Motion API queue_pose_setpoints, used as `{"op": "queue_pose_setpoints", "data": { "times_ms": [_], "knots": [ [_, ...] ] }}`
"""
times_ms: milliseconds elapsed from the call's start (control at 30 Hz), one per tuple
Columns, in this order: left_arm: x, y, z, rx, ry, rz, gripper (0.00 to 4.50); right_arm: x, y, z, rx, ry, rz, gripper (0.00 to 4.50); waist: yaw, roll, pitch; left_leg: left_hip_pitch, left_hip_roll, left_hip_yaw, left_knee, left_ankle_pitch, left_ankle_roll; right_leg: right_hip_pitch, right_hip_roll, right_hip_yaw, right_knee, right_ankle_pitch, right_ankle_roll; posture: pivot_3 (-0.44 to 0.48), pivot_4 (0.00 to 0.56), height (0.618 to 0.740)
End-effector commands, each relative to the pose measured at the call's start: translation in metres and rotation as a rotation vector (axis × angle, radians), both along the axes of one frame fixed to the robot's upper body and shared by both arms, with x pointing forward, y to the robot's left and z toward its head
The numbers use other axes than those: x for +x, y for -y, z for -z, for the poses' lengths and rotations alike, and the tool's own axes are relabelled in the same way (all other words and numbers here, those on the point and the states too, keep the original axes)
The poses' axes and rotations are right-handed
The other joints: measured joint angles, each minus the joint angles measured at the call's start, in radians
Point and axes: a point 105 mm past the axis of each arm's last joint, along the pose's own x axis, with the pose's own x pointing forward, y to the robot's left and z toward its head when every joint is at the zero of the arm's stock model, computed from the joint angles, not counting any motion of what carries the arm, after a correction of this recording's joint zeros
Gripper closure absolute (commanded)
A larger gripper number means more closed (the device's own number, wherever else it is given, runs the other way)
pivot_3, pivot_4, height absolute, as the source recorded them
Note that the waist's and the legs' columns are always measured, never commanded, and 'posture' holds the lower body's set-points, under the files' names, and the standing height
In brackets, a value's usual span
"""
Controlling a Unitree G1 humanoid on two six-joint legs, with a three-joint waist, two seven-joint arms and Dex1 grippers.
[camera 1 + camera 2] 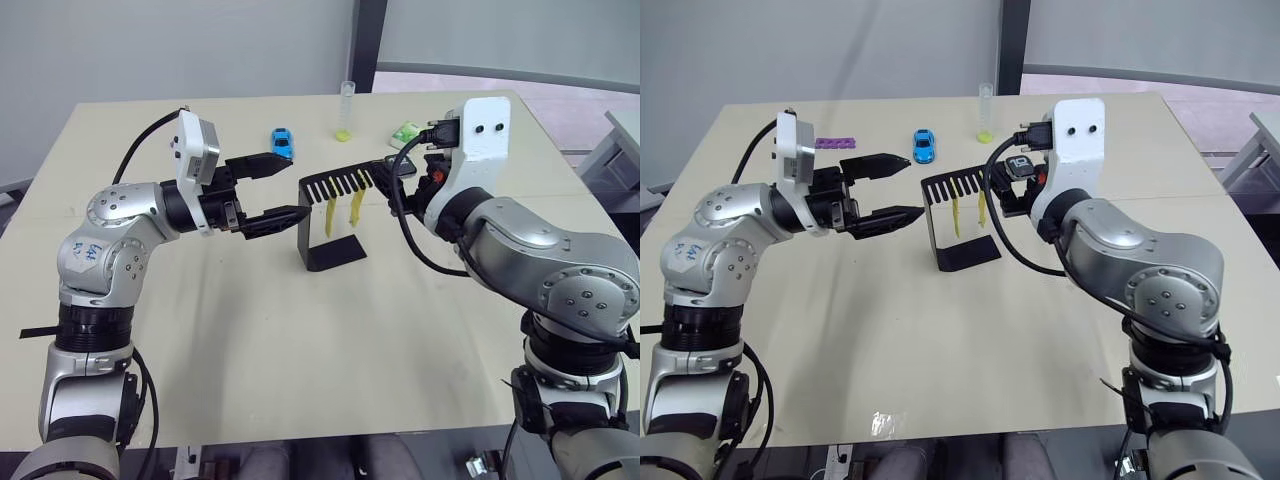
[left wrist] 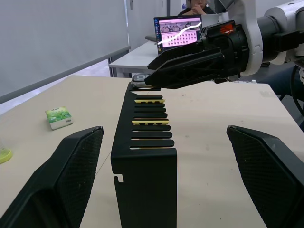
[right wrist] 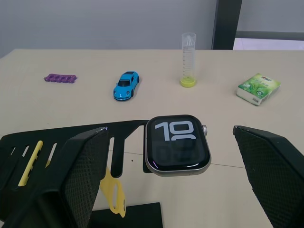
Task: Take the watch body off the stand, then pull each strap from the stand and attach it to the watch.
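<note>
The black stand (image 1: 335, 215) is upright mid-table, its slotted top arm slanting up to the right. Two yellow straps (image 1: 330, 215) (image 1: 356, 207) hang from its slots. The watch body (image 3: 177, 144), its dark screen showing light digits, sits on the far end of the arm. My right gripper (image 3: 168, 128) is open, one finger on each side of the watch without touching it. Just left of the stand, my left gripper (image 1: 298, 186) hovers open and holds nothing. In the left wrist view the stand (image 2: 147, 171) lies between its fingers (image 2: 71, 175).
At the table's far side are a blue toy car (image 1: 282, 142), a clear tube with a yellow base (image 1: 345, 110), a green-white packet (image 1: 405, 131) and a purple piece (image 1: 836, 143). Bare tabletop lies in front of the stand.
</note>
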Motion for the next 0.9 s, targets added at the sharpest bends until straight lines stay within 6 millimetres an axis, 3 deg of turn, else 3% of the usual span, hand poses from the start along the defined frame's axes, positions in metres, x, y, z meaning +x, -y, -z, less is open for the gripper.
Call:
{"op": "queue_pose_setpoints", "data": {
  "times_ms": [33,400,433,900],
  "knots": [
    [-0.0042,-0.0028,-0.0128,-0.013,0.062,-0.009,0.0,-0.002,0.0029,-0.0141,0.02,0.054,0.0,0.05,0.0,0.0,0.0,0.0,0.0,0.0,0.0,0.0,0.0,0.0,0.0,0.0,0.0,0.0,0.0,0.0,0.15,0.74],
    [-0.0048,-0.0037,-0.013,-0.013,0.068,-0.013,0.0,0.0031,0.0043,-0.0123,0.014,0.056,0.005,0.05,0.0,0.0,0.0,0.0,0.0,0.0,0.0,0.0,0.0,0.0,0.0,0.0,0.0,0.0,0.0,0.0,0.15,0.74],
    [-0.0048,-0.0038,-0.0131,-0.014,0.068,-0.013,0.0,0.0035,0.0043,-0.0121,0.013,0.056,0.005,0.56,0.0,0.0,0.0,0.0,0.0,0.0,0.0,0.0,0.0,0.0,0.0,0.0,0.0,0.0,0.0,0.0,0.15,0.74],
    [-0.0043,-0.0046,-0.0141,-0.017,0.077,-0.019,0.0,0.0064,0.0039,-0.0106,0.013,0.054,0.003,0.56,0.0,0.0,0.0,0.0,0.0,0.0,0.0,0.0,0.0,-0.001,0.0,0.0,0.005,0.0,0.0,0.0,0.15,0.74]
  ]
}}
